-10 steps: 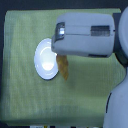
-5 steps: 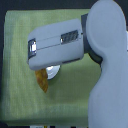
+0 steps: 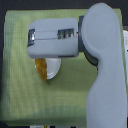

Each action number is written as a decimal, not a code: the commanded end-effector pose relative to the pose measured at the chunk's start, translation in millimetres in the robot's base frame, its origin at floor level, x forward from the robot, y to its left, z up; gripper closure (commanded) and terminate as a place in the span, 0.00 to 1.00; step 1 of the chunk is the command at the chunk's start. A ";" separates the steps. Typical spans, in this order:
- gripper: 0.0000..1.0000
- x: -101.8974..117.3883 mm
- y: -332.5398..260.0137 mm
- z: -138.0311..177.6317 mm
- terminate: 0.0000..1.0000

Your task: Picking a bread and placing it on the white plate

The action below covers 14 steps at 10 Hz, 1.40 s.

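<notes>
Inventory, exterior view:
- bread (image 3: 41, 68): 1, golden-orange, partly visible.
- white plate (image 3: 54, 69): 1, partly covered from above.
- robot arm (image 3: 102, 65): 1, grey.
- green cloth (image 3: 20, 95): 1, covering the surface.

1 exterior view, steeply downward and close over the green mat (image 3: 20, 95), arm (image 3: 102, 75) filling its right side.

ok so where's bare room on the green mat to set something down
Bare mat runs along the exterior view's left edge and across the whole bottom below the plate. The middle is crowded: the arm covers the plate and bread.
</notes>
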 end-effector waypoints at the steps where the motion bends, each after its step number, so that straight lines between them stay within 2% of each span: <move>1: 1.00 23.1 -22.8 -38.6 0.00; 2: 1.00 19.1 -21.4 -45.7 0.00; 5: 1.00 24.9 -17.2 -42.0 0.00; 6: 0.00 26.8 -19.5 -39.8 0.00; 14: 0.00 36.4 -27.4 -33.8 0.00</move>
